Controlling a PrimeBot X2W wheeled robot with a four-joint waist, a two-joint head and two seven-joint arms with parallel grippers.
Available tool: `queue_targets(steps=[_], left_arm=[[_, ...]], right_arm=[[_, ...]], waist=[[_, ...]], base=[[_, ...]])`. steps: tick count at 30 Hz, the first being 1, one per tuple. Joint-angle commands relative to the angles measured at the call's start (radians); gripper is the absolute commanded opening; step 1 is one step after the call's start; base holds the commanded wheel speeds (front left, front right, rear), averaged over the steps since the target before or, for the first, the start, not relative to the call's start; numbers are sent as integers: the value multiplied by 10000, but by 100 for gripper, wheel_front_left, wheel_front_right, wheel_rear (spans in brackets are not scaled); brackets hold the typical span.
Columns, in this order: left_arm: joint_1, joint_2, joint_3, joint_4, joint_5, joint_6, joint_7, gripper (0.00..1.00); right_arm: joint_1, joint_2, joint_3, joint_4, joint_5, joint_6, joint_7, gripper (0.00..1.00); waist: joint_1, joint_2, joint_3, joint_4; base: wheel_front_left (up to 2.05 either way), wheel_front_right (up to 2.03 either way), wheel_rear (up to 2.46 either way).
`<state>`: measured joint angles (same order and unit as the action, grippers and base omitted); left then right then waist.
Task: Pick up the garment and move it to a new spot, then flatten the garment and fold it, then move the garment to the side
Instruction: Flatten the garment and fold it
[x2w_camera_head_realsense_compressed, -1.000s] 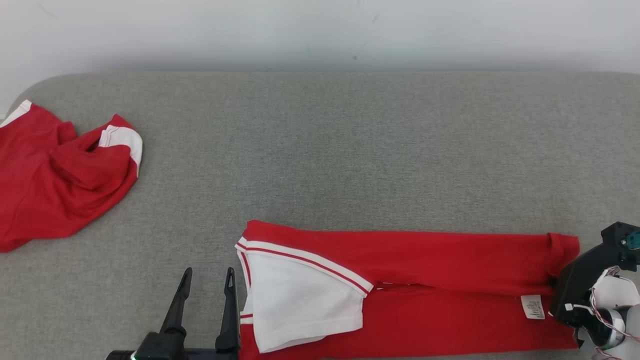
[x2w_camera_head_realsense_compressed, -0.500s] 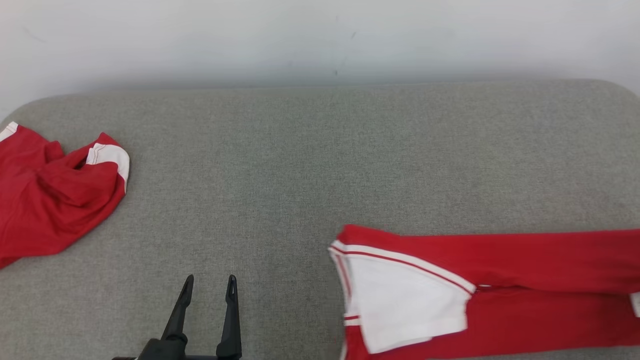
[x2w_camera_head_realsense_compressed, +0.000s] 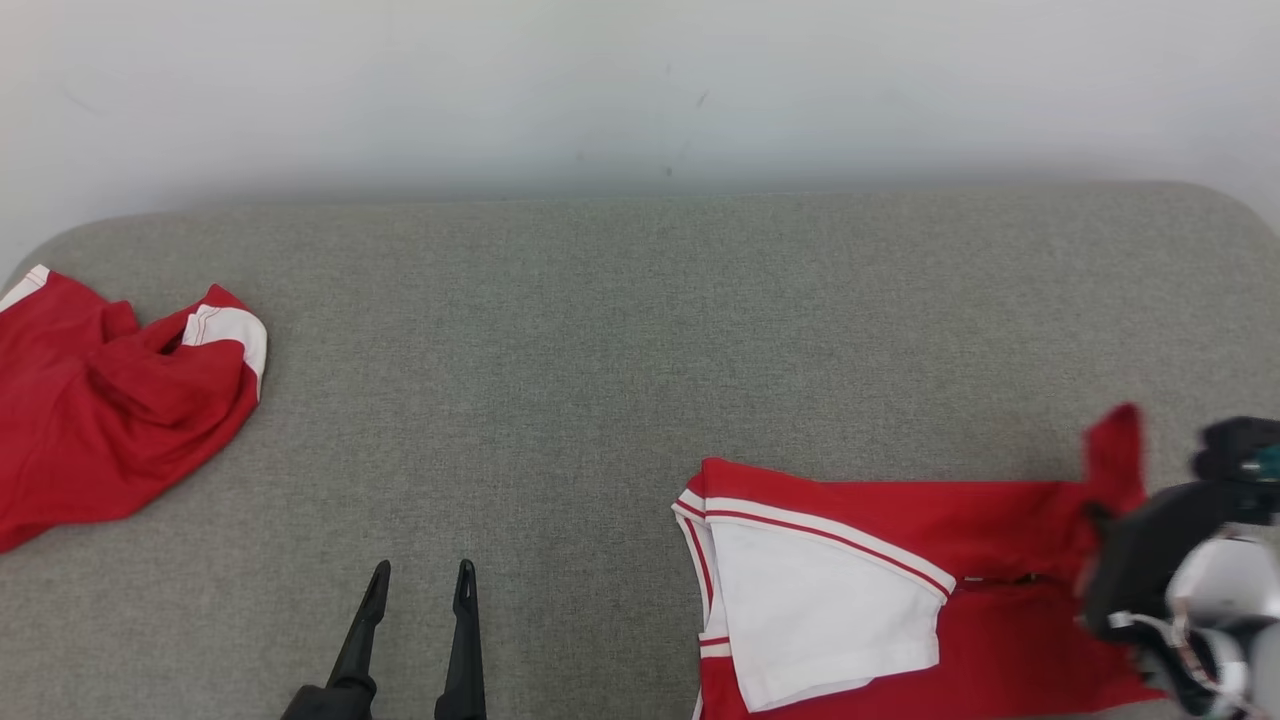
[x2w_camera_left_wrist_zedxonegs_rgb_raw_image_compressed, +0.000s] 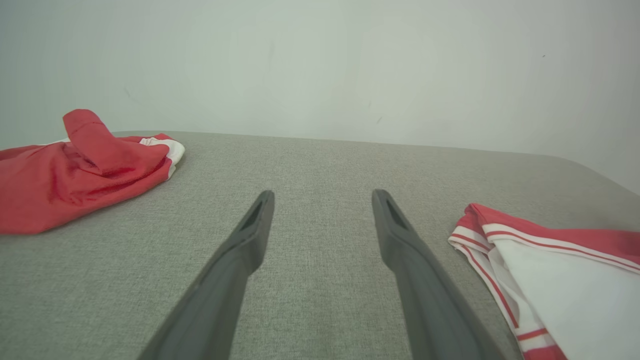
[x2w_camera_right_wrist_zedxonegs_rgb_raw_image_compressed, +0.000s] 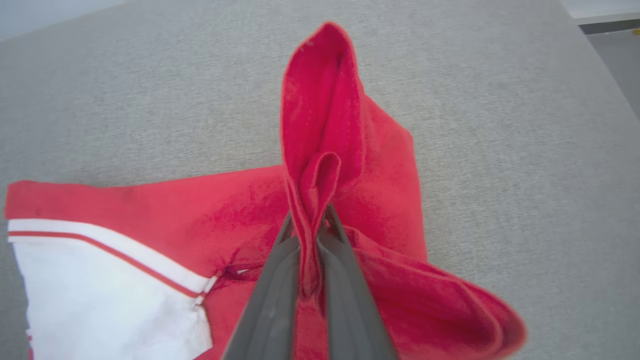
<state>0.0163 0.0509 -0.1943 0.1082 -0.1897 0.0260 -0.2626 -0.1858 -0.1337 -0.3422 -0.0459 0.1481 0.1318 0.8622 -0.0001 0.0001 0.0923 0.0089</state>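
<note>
The garment (x2w_camera_head_realsense_compressed: 880, 505) is red with a white sleeve (x2w_camera_head_realsense_compressed: 820, 600) edged in red stripes. It lies folded lengthwise at the lower right of the grey table (x2w_camera_head_realsense_compressed: 640, 330). My right gripper (x2w_camera_head_realsense_compressed: 1105, 525) is shut on its right end, which stands up as a red peak off the table. In the right wrist view the cloth (x2w_camera_right_wrist_zedxonegs_rgb_raw_image_compressed: 320, 100) is pinched between the fingers of the right gripper (x2w_camera_right_wrist_zedxonegs_rgb_raw_image_compressed: 307, 225). My left gripper (x2w_camera_head_realsense_compressed: 422, 575) hovers open over bare table left of the garment, holding nothing. The left wrist view shows the left gripper (x2w_camera_left_wrist_zedxonegs_rgb_raw_image_compressed: 322, 197) with the sleeve end of the garment (x2w_camera_left_wrist_zedxonegs_rgb_raw_image_compressed: 565, 280) to its right.
A second red and white garment (x2w_camera_head_realsense_compressed: 110, 410) lies crumpled at the table's far left, also seen as a heap (x2w_camera_left_wrist_zedxonegs_rgb_raw_image_compressed: 75, 170) in the left wrist view. A pale wall (x2w_camera_head_realsense_compressed: 640, 90) runs behind the table. The table's rounded right edge (x2w_camera_right_wrist_zedxonegs_rgb_raw_image_compressed: 600, 75) is close to the held end.
The right gripper has shut on the garment's right end and raised it. The garment's sleeve end has slid to the right, away from the left gripper. The head camera tilted a little.
</note>
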Motion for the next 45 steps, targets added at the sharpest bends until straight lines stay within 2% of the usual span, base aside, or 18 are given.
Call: queue_targets(steps=[1,6,12,18,27,28,29,30,33,38,45], left_arm=[[-12,-8,-6,25,-109,-4,-27,100],[-181,-8,-88,65,-192,5,-27,100],[-258,-6,-150,85,-204,66,-27,100],[-310,-8,-207,105,-234,84,-27,100],[-385,-8,-307,115,-286,134,-27,100],[-396,-8,-316,118,-288,136,-27,100],[-403,-8,-320,125,-298,140,-27,100],[-400,-8,-326,134,-309,151,-27,100],[-361,-8,-314,153,-309,170,-27,100],[-230,-8,-222,108,-273,200,-27,100],[-161,-8,-300,126,-357,161,-27,100]], right_arm=[[173,110,458,-169,241,-25,55,0],[59,258,2301,-112,796,-25,-114,0],[-339,438,3772,806,1096,-25,-319,0],[-866,664,4416,1983,1174,-25,-738,0],[-1401,838,4760,3385,1268,-25,-1203,0],[-1439,842,4810,3498,1264,-25,-1263,31],[-1453,848,4843,3580,1315,-25,-1304,83],[-1473,857,4883,3602,1434,-25,-1358,100],[-1547,852,4925,3287,1924,-25,-1614,100],[-1376,849,4769,1958,2781,-25,-1961,100],[-472,423,3129,771,2118,-25,-2043,100]], waist=[[1,-1,5,25],[1,-1,68,154],[1,-1,184,438],[1,-1,290,682],[1,-1,366,912],[1,-1,372,928],[1,-1,372,943],[1,-1,369,952],[1,-1,330,941],[1,-1,247,789],[1,-1,113,642]], base=[[0,0,0],[0,0,0],[0,0,0],[0,0,0],[0,0,0],[0,0,0],[0,0,0],[0,0,0],[0,0,0],[0,0,0],[0,0,0]])
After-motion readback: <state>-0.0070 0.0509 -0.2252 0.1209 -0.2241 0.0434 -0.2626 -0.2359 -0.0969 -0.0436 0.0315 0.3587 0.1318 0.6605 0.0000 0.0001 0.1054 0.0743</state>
